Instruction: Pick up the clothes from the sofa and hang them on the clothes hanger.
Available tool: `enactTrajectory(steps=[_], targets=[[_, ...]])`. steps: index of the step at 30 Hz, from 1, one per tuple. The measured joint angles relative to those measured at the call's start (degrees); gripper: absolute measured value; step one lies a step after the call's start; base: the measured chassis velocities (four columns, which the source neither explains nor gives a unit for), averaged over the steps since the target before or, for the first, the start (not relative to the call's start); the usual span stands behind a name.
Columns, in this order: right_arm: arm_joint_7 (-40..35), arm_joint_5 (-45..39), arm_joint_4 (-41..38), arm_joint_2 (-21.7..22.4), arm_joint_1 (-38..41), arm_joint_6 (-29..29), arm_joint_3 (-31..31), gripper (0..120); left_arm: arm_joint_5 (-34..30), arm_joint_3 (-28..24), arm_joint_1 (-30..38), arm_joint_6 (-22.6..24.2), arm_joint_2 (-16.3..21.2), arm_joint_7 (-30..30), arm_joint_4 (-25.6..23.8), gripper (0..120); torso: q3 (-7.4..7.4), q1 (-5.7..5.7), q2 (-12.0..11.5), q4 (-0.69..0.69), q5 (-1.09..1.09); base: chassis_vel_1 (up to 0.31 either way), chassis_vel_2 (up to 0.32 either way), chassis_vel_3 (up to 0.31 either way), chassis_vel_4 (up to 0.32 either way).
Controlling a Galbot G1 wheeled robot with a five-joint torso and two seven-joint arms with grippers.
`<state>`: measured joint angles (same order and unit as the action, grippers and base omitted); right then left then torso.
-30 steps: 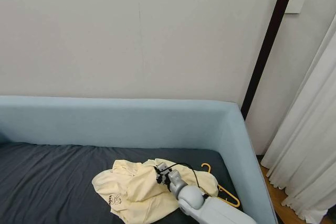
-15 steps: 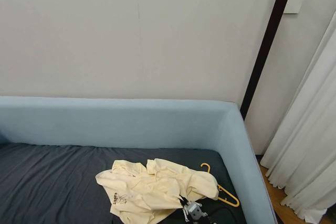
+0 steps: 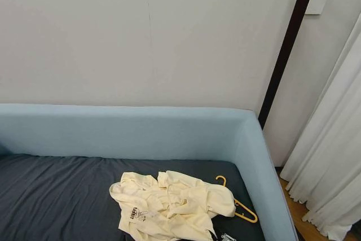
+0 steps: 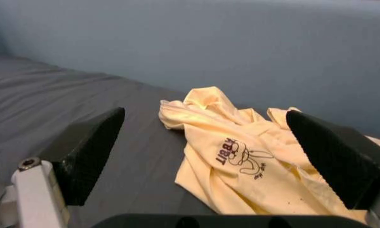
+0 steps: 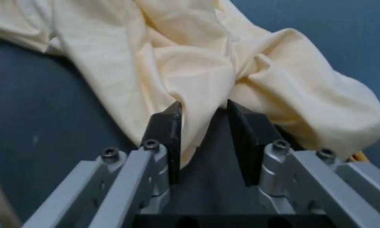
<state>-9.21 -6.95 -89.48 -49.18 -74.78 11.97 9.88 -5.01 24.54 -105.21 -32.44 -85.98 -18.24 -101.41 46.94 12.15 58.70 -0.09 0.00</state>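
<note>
Right fingers (image 5: 167,137) release shirt (image 3: 175,204) on dark sofa seat (image 3: 56,196); left fingers (image 4: 88,152) spread.

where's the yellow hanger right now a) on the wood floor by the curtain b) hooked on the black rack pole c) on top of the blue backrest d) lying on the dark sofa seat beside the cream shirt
d: in the head view the yellow plastic clothes hanger lies flat on the dark grey sofa seat, at the right edge of the crumpled cream shirt, which covers part of it.
</note>
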Motion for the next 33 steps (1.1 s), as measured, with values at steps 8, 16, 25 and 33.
enactTrajectory(steps=[8, 16, 25, 33], targets=[[-2.6, -17.7, -14.3, 0.9, -5.0, -9.9, -3.8, 63, -0.3, 0.0, 0.4, 0.3, 1.9, 0.2, 0.3, 100, 0.0, 0.0, 0.0, -0.01, -0.02, 0.0, 0.0, 0.0, 0.0], [-5.4, -41.2, -16.8, -3.8, 5.2, -21.4, -0.7, 90, -0.4, 1.1, -1.1, -0.7, 5.8, 2.5, -0.4, 100, 0.0, 0.0, 0.0, 0.01, -0.02, 0.0, 0.0, 0.0, 0.0], [-2.2, -38.1, -11.2, -6.4, 16.0, -22.4, 7.6, 100, -0.4, 2.1, -2.1, -1.9, 6.7, 3.0, -0.5, 100, 0.01, 0.0, 0.0, 0.0, -0.02, 0.0, 0.0, 0.0, 0.0], [1.3, -26.0, -1.7, -11.0, 25.1, -19.6, 19.6, 100, -0.1, 2.0, -2.5, -2.6, 5.7, 2.9, 0.2, 100, 0.01, 0.0, 0.0, 0.0, -0.01, 0.0, 0.0, 0.0, 0.0]])
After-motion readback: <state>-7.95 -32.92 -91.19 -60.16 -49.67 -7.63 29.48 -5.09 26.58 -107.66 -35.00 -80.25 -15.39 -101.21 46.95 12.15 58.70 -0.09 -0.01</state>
